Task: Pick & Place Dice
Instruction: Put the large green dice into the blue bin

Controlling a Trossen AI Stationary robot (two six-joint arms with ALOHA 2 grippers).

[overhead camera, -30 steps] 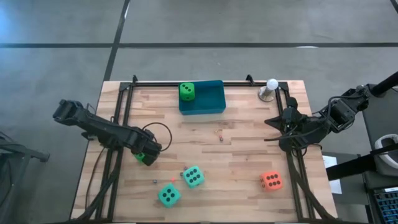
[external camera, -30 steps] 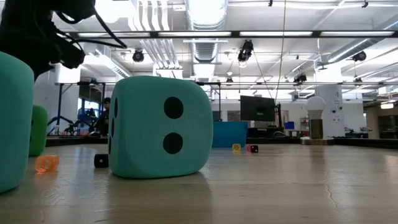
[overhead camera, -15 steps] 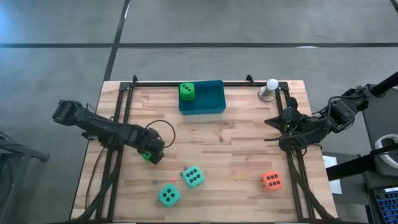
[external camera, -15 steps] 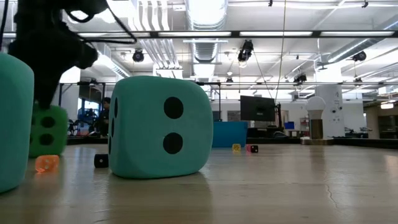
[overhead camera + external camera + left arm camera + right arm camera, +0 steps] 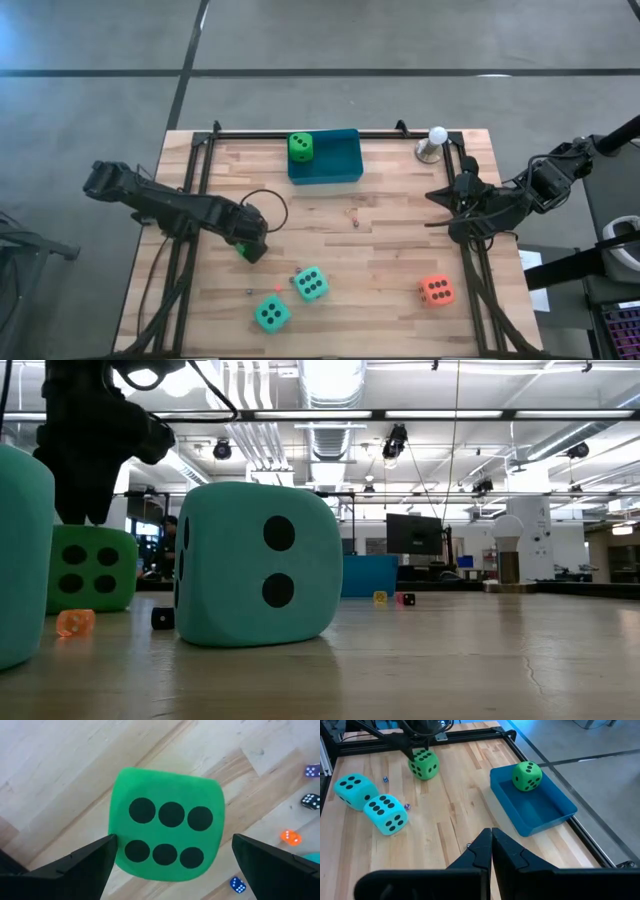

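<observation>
A bright green die [image 5: 167, 825] rests on the wood table, six pips up, left of centre [image 5: 245, 251]. My left gripper [image 5: 172, 840] points straight down over it, open, one finger on each side of the die's top [image 5: 92, 568]. A second green die [image 5: 300, 148] lies in the blue tray [image 5: 342, 168] at the far edge. Two teal dice [image 5: 311, 284] [image 5: 271, 315] and an orange-red die [image 5: 436, 291] sit near the front. My right gripper [image 5: 491, 840] is shut and raised over the table's right rail [image 5: 440, 198]. My left gripper comes at the green die from above, fingers pointing down. One fingertip [image 5: 106, 845] stands right at the die's side edge [image 5: 116, 835]; whether it touches I cannot tell. The other fingertip [image 5: 242, 845] stands apart from the die. The die's underside is on the table.
A white ball on a metal stand [image 5: 434, 143] is at the far right corner. Tiny coloured dice lie scattered on the wood [image 5: 290, 837] [image 5: 355, 222]. A black frame rail [image 5: 330, 133] runs round the table. Bare wood lies between the tray and the teal dice.
My left gripper has moved toward the table's right edge, staying open. The green die under it has shifted the same way along the table, coming out from behind the near teal die in the low view. My right arm has kept still.
</observation>
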